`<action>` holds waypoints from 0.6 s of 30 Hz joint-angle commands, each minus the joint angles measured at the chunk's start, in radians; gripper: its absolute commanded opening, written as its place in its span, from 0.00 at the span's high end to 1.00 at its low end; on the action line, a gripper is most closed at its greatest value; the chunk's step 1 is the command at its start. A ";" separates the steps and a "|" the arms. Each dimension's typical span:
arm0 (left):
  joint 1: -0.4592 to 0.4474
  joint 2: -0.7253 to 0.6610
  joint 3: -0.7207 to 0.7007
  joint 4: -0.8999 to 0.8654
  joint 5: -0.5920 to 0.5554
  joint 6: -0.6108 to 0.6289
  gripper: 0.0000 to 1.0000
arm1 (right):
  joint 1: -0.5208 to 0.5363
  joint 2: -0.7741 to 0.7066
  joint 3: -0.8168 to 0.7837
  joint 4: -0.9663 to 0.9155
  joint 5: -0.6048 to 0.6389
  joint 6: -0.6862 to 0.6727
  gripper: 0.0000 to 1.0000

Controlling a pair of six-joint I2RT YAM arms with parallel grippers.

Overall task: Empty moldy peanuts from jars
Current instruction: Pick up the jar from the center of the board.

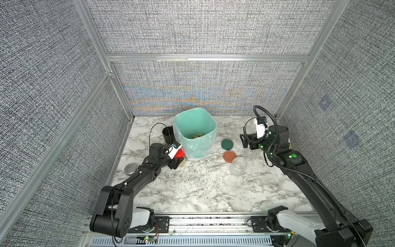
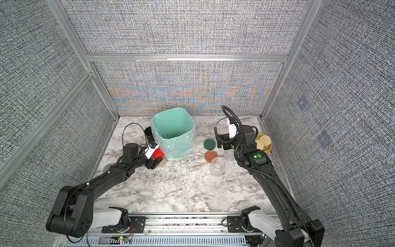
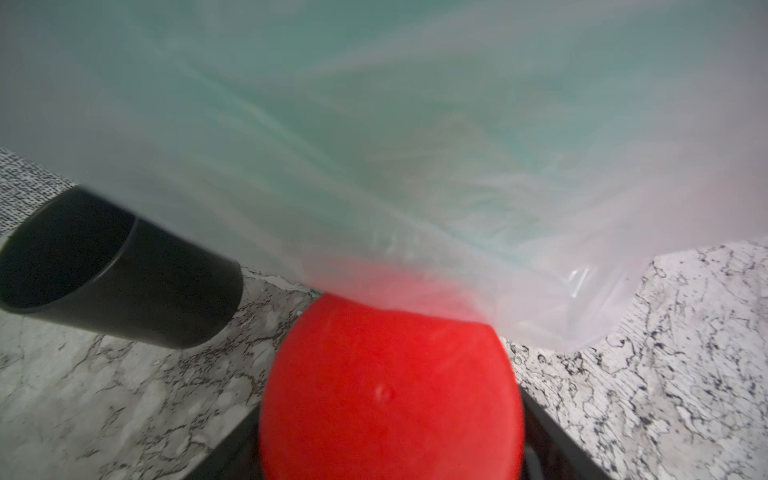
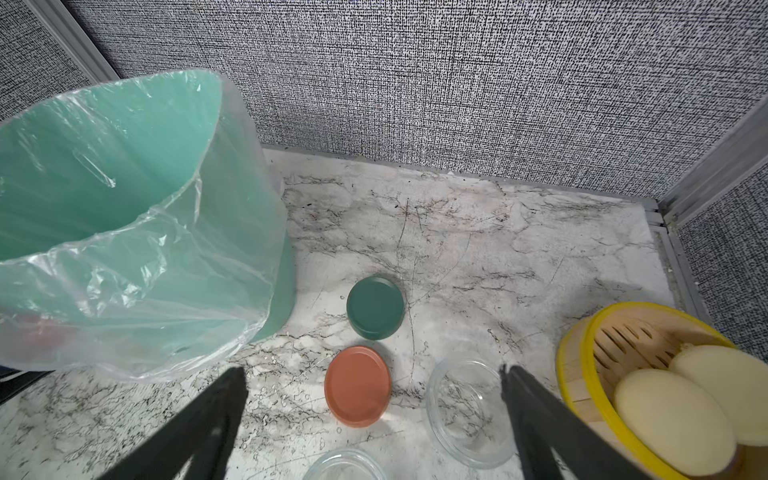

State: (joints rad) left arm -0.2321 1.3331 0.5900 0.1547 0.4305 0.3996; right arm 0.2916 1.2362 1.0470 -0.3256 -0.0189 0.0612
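The left gripper (image 1: 178, 164) clamps the red-lidded jar (image 1: 180, 154) (beside the bin (image 1: 198, 149)); the right gripper (image 4: 371, 370) gapes wide near an empty jar (image 4: 465, 411).

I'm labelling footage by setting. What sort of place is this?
Likely a robot test cell, not a real kitchen: grey fabric panels in aluminium framing enclose a marble-look tabletop, and the left arm and right arm are mounted on a rail at its front.

your left wrist view: red-lidded jar (image 3: 390, 390) blurred, cut by edge, body hidden under lid. peanuts (image 1: 196, 135) too small to judge. steel tin (image 2: 106, 169) out of view. open jar (image 4: 345, 465) cut off.
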 commanded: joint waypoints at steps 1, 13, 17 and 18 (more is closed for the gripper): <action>0.000 0.003 0.009 -0.048 0.044 0.029 0.31 | -0.002 -0.005 0.006 0.035 0.000 -0.004 0.02; 0.000 -0.198 0.021 -0.251 -0.015 0.057 0.42 | -0.005 -0.013 0.000 0.039 -0.005 -0.006 0.02; 0.000 -0.327 0.019 -0.340 0.021 0.105 0.42 | -0.004 -0.013 -0.005 0.045 -0.024 -0.007 0.02; 0.000 -0.355 0.017 -0.360 0.046 0.122 0.42 | -0.004 -0.014 -0.008 0.047 -0.030 -0.007 0.02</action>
State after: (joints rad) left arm -0.2321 1.0290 0.6037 -0.1394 0.4240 0.4675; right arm 0.2878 1.2236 1.0439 -0.3248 -0.0277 0.0612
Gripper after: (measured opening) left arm 0.685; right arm 0.979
